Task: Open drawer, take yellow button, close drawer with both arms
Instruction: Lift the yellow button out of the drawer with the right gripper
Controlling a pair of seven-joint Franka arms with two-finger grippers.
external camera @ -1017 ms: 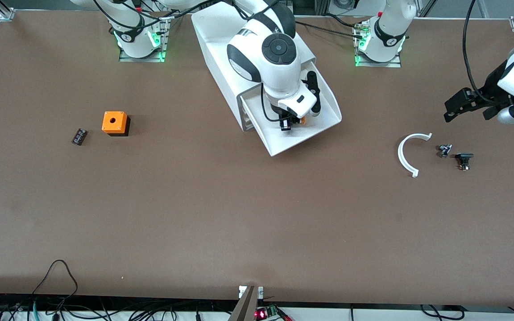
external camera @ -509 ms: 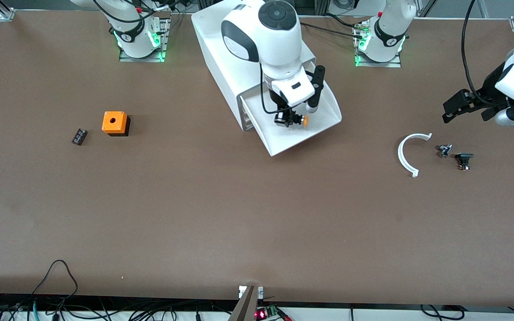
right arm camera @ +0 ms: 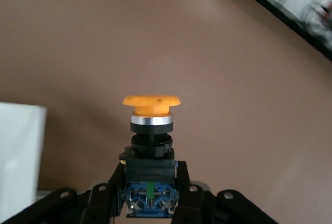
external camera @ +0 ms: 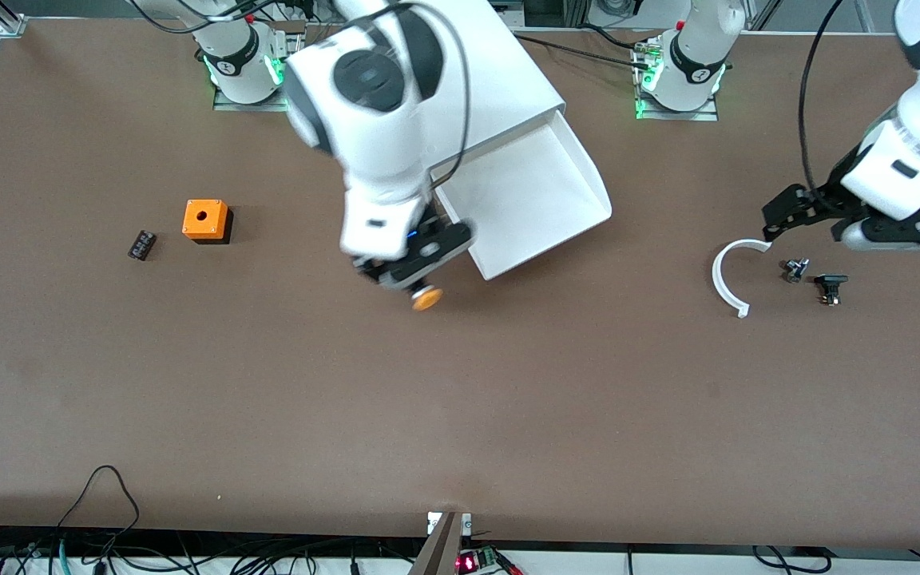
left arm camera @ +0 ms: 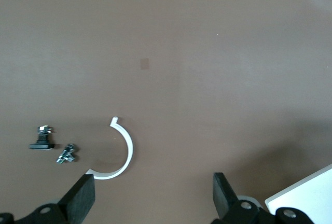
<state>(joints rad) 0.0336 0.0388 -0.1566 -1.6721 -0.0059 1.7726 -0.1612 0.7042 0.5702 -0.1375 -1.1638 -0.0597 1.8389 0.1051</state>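
Note:
The top drawer point(external camera: 536, 200) of the white cabinet point(external camera: 500, 72) stands pulled out, and nothing shows in it. My right gripper point(external camera: 412, 271) is shut on the button point(external camera: 426, 299), whose orange cap sticks out past the fingers over bare table beside the drawer's front corner. In the right wrist view the button point(right arm camera: 150, 130) sits between the right gripper's point(right arm camera: 150, 195) fingers, orange cap outward, blue base at the palm. My left gripper point(external camera: 783, 216) is open over the table by the white curved piece point(external camera: 727, 275), toward the left arm's end. In the left wrist view the left gripper point(left arm camera: 153, 198) shows empty.
An orange cube with a hole point(external camera: 205, 220) and a small black part point(external camera: 141, 244) lie toward the right arm's end. Two small dark parts point(external camera: 795, 269) point(external camera: 830, 286) lie beside the curved piece, also in the left wrist view point(left arm camera: 66, 154) point(left arm camera: 42, 138).
My right gripper has lifted the button out of the drawer and carried it over the table beside the drawer's front. My left gripper has moved down toward the curved piece.

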